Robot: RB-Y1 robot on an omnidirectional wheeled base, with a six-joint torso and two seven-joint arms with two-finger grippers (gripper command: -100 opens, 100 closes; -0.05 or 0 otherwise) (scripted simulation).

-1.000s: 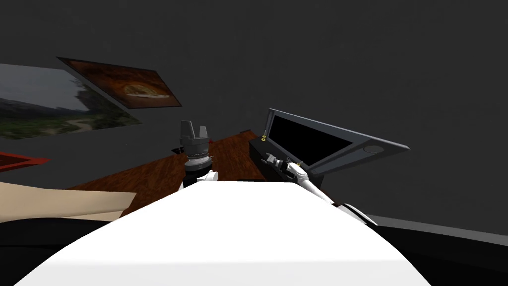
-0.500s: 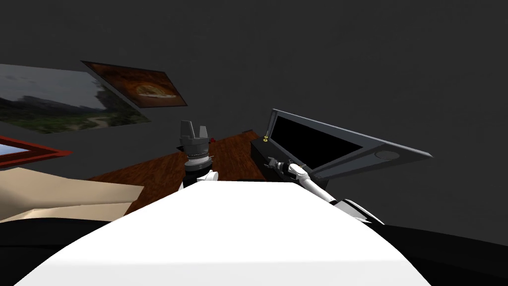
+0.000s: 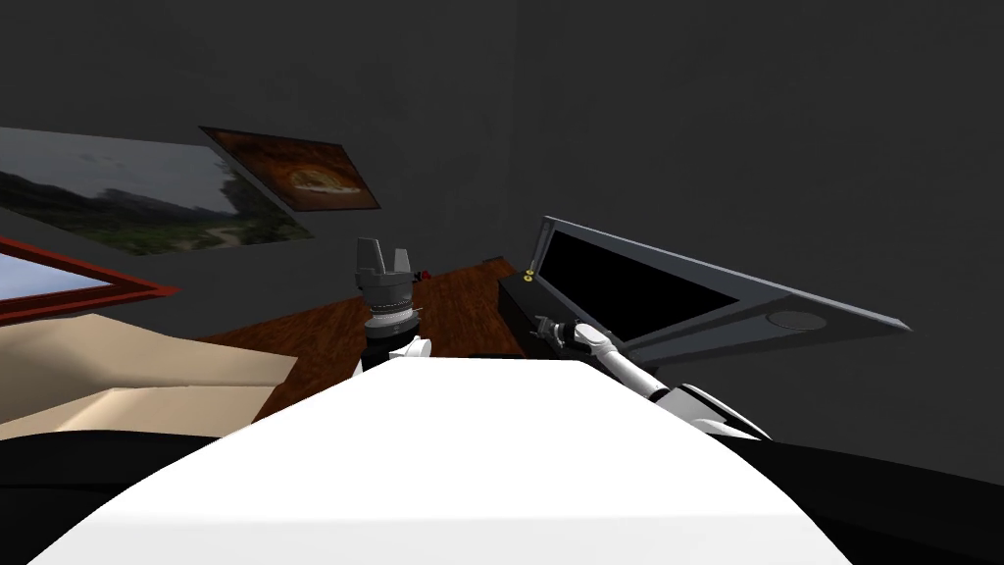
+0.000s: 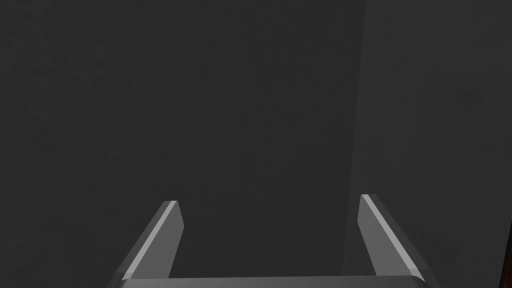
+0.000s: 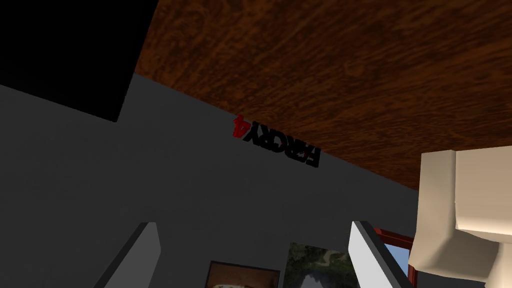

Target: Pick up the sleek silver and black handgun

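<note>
The left gripper [image 3: 382, 257] points upright, jaws wide. The right gripper [image 3: 541, 325], beside a dark screen [image 3: 627, 284], jaws wide, faces red and black lettering [image 5: 276, 142] where wood floor [image 5: 350, 65] meets wall. Where the handgun lies cannot be told.

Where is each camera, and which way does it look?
Head view: on the head, looking down and forward at wooden floor; left claw, right claw show.
Left wrist view: on the left hand, facing a dark wall past its open claw.
Right wrist view: on the right hand, facing floor and wall past its open claw.
Shared: head and right wrist both see the brown picture and landscape picture.
</note>
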